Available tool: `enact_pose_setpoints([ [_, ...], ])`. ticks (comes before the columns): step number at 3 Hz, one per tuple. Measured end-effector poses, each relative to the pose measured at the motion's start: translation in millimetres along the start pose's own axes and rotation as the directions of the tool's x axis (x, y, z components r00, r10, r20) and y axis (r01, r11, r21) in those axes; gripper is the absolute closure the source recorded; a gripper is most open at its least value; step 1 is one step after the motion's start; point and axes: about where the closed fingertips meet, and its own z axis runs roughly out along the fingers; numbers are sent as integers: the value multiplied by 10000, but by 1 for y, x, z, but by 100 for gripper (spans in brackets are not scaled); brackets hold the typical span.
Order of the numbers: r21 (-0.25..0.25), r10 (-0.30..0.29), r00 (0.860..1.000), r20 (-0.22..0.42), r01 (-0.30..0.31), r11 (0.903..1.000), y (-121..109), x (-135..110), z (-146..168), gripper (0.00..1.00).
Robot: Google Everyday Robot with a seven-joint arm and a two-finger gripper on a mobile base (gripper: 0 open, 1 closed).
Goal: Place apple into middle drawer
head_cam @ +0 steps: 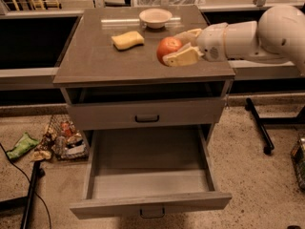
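Note:
The orange-red apple is on the right part of the cabinet top. My gripper reaches in from the right on a white arm and is shut beside the apple, not around it. The middle drawer is pulled fully open below, its grey inside bare, its small dark handle at the front edge. The apple is on the cabinet top, not over the drawer opening.
A yellow sponge and a pale bowl sit on the cabinet top. The upper drawer is closed. A wire basket of packets stands on the floor at left, a black stand leg at right.

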Motion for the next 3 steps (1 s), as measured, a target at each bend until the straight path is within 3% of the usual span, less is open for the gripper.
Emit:
enact_pose_setpoints([
  [1,-460,-103,9999,-125,97,9989,12,3,2,100],
  [2,-445,-98,9999,-119,92,9990,12,3,3,100],
  [3,-965,-446,9988,-214,423,9944,40,14,9,100],
])
